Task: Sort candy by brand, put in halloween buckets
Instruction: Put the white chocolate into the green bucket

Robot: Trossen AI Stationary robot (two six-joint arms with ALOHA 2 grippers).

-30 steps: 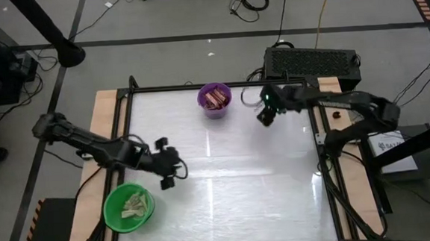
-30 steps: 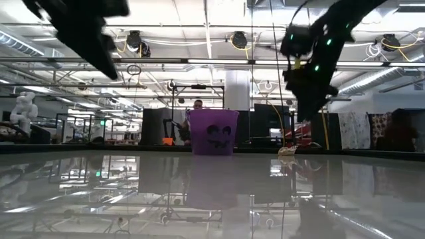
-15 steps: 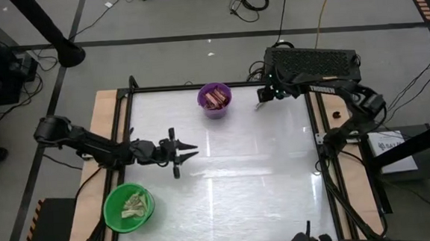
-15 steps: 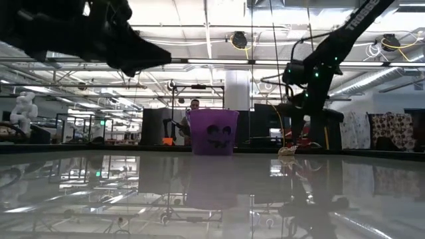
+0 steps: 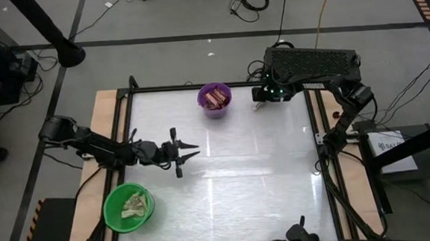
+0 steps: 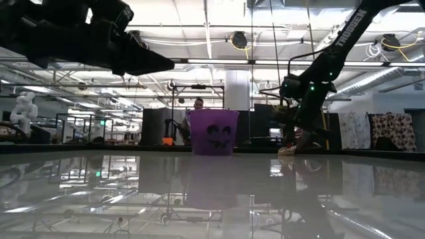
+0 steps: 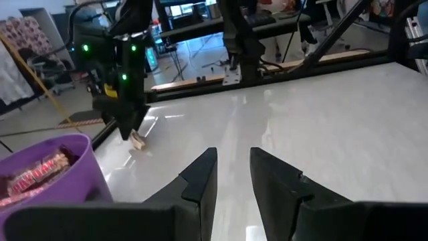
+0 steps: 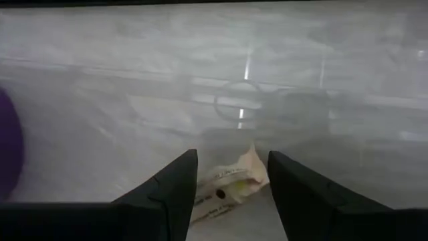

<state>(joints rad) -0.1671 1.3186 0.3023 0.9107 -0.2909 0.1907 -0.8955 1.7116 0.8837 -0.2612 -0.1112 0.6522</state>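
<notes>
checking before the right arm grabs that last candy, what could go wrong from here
The pale candy lies near the table's far edge, between the open fingers of the right gripper; a crooked close could nudge it toward the frame or catch only the wrapper's twisted end. It belongs with the pale pieces in the green bucket across the table, so a weak grip might drop it. The purple bucket stands close by.
</notes>
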